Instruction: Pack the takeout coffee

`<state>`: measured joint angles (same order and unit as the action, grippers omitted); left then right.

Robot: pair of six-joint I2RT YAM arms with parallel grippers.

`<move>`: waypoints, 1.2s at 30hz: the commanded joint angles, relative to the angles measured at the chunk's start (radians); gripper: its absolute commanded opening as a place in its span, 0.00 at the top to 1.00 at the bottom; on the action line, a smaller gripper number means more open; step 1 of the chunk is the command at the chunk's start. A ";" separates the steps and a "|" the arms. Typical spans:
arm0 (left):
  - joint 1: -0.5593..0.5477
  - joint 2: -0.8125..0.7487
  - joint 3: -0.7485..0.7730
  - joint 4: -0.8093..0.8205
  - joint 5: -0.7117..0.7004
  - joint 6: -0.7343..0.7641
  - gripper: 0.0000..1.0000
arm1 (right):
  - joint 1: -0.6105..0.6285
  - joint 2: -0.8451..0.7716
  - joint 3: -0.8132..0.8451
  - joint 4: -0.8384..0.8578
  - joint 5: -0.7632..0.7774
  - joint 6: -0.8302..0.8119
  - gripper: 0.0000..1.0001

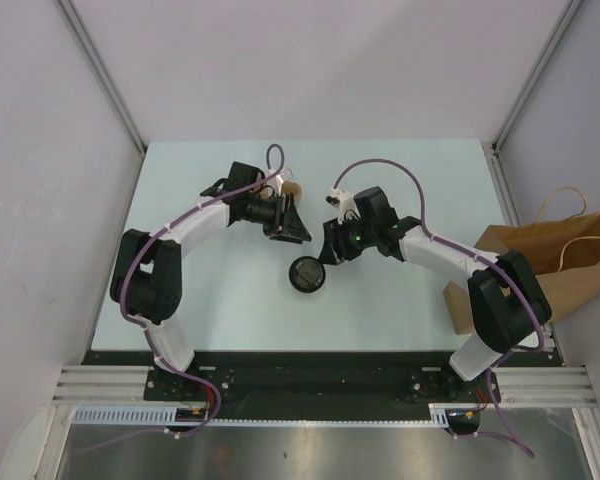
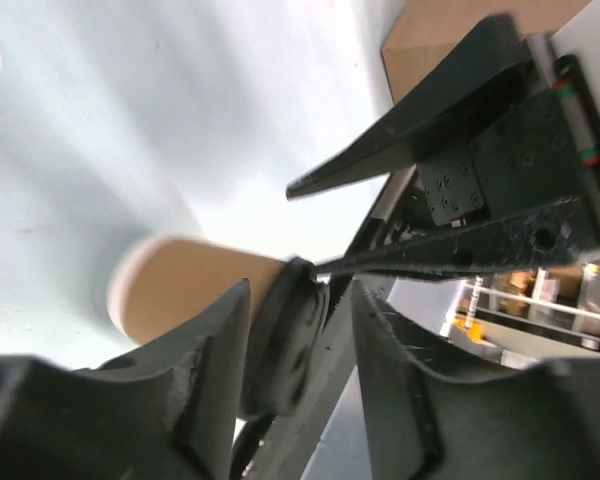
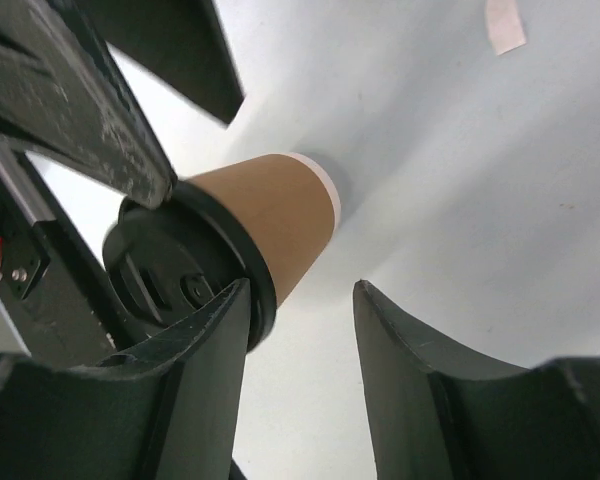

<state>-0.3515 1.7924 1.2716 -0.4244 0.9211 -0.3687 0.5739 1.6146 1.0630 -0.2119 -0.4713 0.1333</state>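
Small tan kraft-paper cup with round black plastic lid (image 1: 308, 273) stands loose on pale worktop (image 1: 220, 290), between the arms. Left tool (image 1: 294, 230) and right tool (image 1: 332, 250) both released, jaws apart, grasping nothing. Risk: a nearby finger clips the lid and tips the cup.

The takeout coffee (image 1: 308, 273) was a small cup of tan kraft paper, closed by a round black plastic lid (image 3: 175, 270). The lid sat on the rim all round, with moulded relief on its top face. The cup stood upright on the pale tabletop (image 1: 230, 300), lid uppermost, about midway across and somewhat nearer the near edge than the far one. Its wall tapered toward the base, where a narrow pale band showed.
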 commanded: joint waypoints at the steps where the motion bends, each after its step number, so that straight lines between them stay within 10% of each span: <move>1: -0.004 -0.088 0.087 -0.023 -0.057 0.065 0.45 | -0.011 -0.055 0.026 -0.024 -0.059 -0.020 0.49; 3: -0.003 -0.106 0.113 -0.059 -0.106 0.114 0.31 | -0.012 -0.051 0.026 -0.029 -0.052 -0.024 0.48; 18: -0.006 -0.192 0.074 -0.238 -0.232 0.411 0.27 | -0.072 -0.038 0.028 -0.018 -0.085 0.000 0.46; 20: -0.052 -0.215 0.052 -0.240 -0.275 0.459 0.03 | -0.109 -0.067 0.031 -0.021 -0.095 0.011 0.41; 36: -0.590 -0.232 -0.139 0.061 -0.525 0.280 0.00 | -0.276 -0.344 0.069 -0.297 0.071 -0.055 0.11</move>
<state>-0.8497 1.5414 1.1530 -0.4759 0.4885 -0.0559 0.3325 1.3163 1.0946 -0.4450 -0.4488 0.1028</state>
